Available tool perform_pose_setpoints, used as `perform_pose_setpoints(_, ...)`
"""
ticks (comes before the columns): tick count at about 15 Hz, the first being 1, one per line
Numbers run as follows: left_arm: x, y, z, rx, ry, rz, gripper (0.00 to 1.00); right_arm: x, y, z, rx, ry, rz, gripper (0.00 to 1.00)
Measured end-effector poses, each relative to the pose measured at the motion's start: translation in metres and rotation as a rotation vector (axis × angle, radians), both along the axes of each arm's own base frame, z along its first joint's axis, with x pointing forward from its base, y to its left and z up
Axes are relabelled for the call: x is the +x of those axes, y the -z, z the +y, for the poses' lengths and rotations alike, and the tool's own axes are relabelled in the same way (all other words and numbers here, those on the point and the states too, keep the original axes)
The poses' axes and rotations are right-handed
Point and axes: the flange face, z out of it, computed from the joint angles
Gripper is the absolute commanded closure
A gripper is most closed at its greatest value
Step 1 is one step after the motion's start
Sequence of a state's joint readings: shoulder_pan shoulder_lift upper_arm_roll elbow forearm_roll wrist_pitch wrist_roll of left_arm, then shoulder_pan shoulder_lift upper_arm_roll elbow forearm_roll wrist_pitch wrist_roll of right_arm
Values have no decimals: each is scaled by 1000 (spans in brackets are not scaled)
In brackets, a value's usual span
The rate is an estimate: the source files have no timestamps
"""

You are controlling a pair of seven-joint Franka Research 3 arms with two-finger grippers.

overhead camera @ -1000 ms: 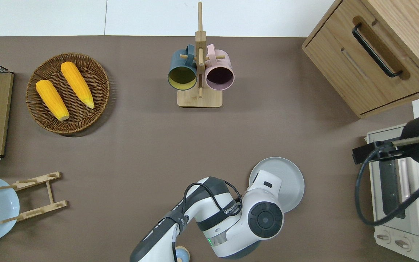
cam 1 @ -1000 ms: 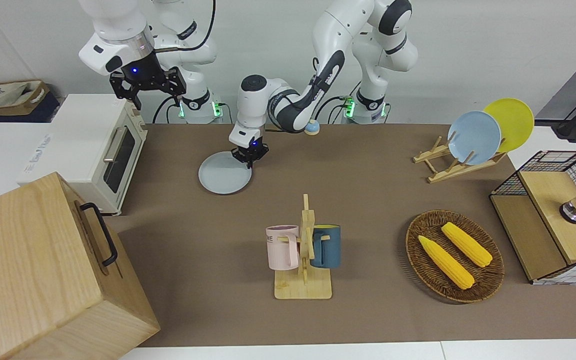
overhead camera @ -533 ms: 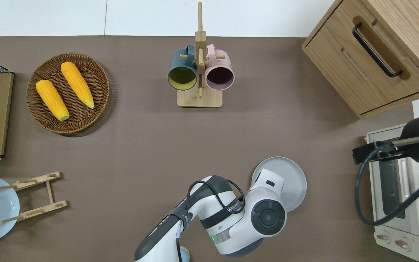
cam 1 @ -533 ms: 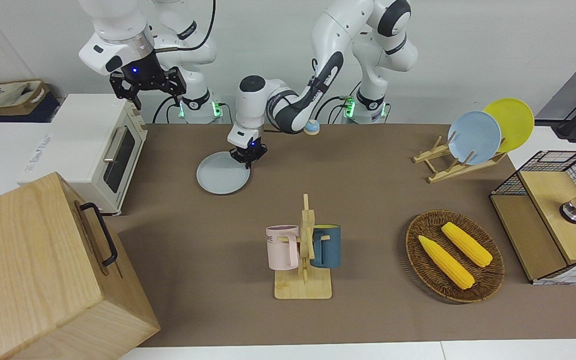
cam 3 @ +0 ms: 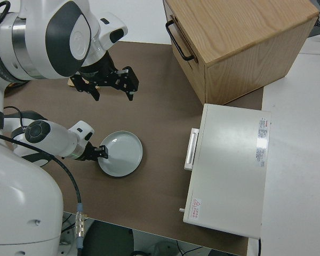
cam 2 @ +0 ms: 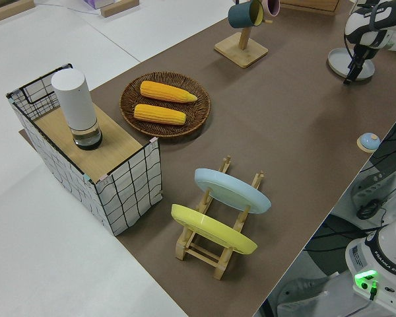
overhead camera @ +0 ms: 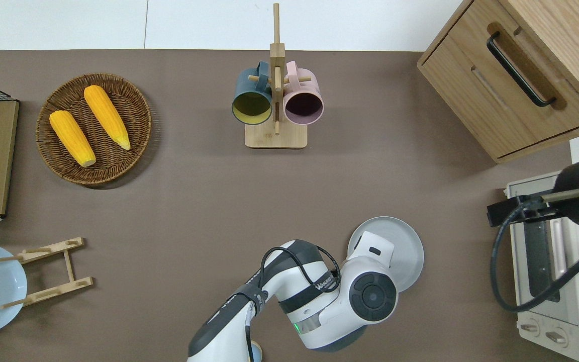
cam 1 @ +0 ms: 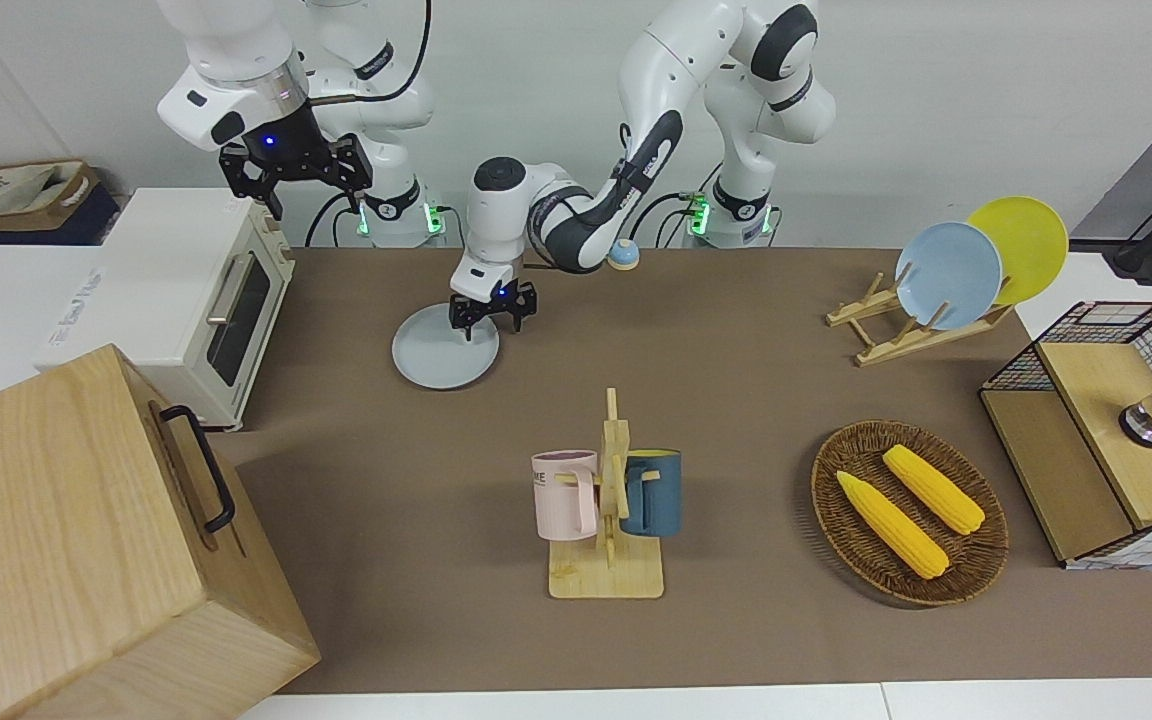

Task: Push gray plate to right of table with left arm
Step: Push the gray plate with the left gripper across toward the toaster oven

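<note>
Looking down from the overhead view, I see the gray plate lying flat on the table, lower right of centre in the frame, near the toaster oven. In the front view, my left gripper sits at the plate's edge on the left arm's side, fingers spread. The right gripper is parked, also spread. I judge the plate rigid, light and slippery; it should slide easily. I would press low against its rim, not grasp it.
</note>
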State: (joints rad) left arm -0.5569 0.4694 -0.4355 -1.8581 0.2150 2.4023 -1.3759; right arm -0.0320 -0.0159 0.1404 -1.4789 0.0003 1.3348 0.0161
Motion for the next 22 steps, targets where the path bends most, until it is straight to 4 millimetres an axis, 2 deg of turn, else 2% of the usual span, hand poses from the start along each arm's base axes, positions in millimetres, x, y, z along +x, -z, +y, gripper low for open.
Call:
perform_pose_setpoints(6, 6, -4, 2, 23, 5, 0, 15, 0, 0, 0, 0, 0, 0, 17)
perform_pose_setpoints(10, 20, -14, 17, 57, 45, -7, 13, 0, 0, 0, 0, 0, 0, 17)
perform_pose_setpoints(14, 34, -28, 40, 93, 73, -13, 13, 0, 0, 0, 0, 0, 0, 17)
perform_pose_setpoints(22, 53, -71, 105, 149, 129, 35, 11, 0, 0, 0, 0, 0, 0, 17)
